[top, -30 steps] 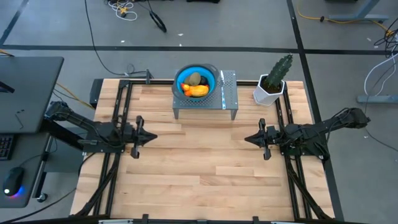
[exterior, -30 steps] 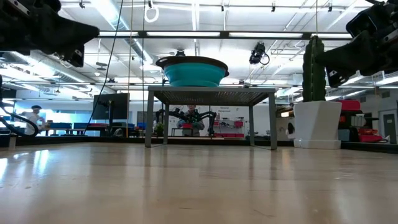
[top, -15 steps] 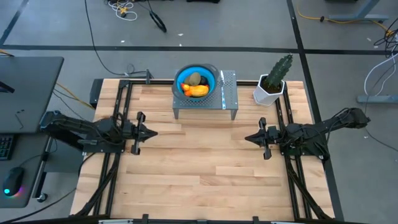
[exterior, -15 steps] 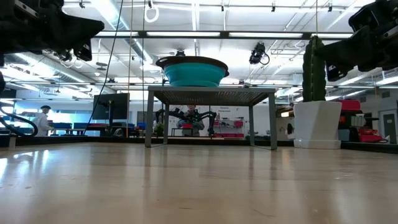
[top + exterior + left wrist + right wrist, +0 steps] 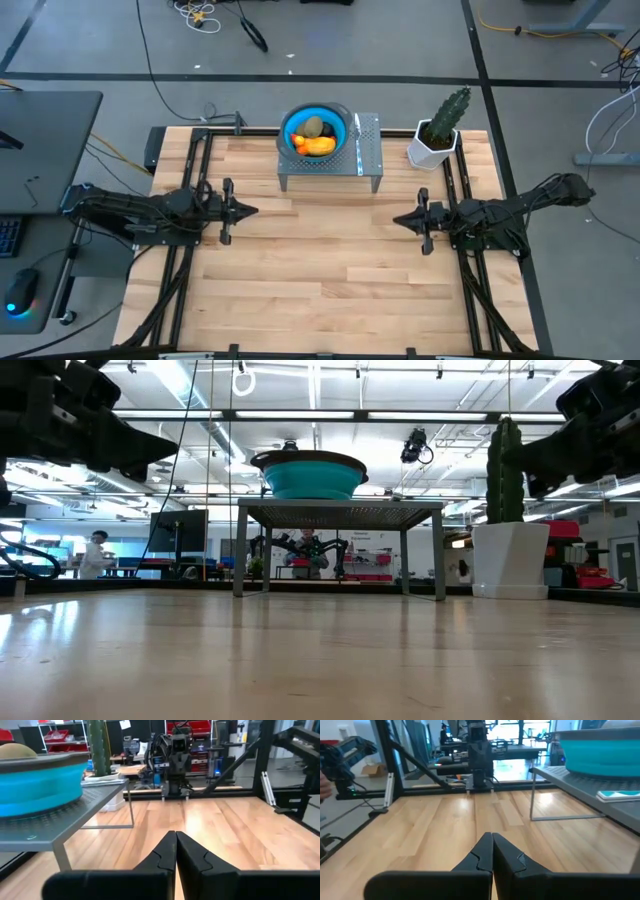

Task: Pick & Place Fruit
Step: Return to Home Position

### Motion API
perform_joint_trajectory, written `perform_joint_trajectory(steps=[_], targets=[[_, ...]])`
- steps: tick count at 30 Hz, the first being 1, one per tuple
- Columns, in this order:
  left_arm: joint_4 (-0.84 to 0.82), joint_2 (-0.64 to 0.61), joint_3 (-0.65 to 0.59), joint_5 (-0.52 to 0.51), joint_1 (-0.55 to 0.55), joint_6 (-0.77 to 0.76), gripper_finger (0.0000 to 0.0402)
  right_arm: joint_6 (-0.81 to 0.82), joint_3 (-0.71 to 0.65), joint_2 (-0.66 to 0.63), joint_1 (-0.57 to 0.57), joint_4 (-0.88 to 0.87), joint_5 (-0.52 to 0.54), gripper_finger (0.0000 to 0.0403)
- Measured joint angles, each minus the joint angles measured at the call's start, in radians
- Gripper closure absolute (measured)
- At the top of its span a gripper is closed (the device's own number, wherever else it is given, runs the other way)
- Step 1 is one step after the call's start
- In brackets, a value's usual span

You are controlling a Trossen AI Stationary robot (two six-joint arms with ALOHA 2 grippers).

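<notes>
Since the fruit (image 5: 318,146) lies heaped in the blue bowl (image 5: 283,130) on the shelf (image 5: 368,165), far centre of the counter (image 5: 320,270), I judge placing done | left claw (image 5: 250,211) pressed together, empty, at left | right claw (image 5: 398,221) likewise, at right | left to do: only parking both arms, I reckon.

Only the word "Equipment" to read here, on the far wall — none on fruit (image 5: 318,146), bowl (image 5: 284,130), shelf (image 5: 369,150) or pot (image 5: 432,152). Red boxes (image 5: 52,734) in far room — any print there too small to tell.
</notes>
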Motion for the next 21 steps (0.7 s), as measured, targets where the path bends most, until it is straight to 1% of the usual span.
perform_joint_trajectory(steps=[5,9,12,15,18,21], targets=[[-0.019,0.0,0.0,-0.005,0.0,0.047,0.0384,0.0,0.0,0.0,0.0,0.001,0.059,0.0401],[-0.099,0.0,0.001,0.0,0.0,0.047,0.039,0.0,0.0,0.0,0.0,0.001,0.066,0.0401],[-0.266,0.001,0.028,0.001,0.0,0.014,0.0396,0.0,0.0,0.0,0.0,0.001,0.066,0.0401],[-0.404,-0.002,0.086,0.003,0.0,-0.016,0.0395,0.0,0.0,0.0,0.0,0.001,0.058,0.0401],[-0.473,-0.001,0.124,0.007,0.0,-0.046,0.0387,0.0,0.0,0.0,0.0,-0.001,0.058,0.0401],[-0.497,-0.002,0.135,-0.042,0.0,-0.071,0.0384,0.002,0.0,-0.001,0.0,-0.017,0.058,0.0401]])
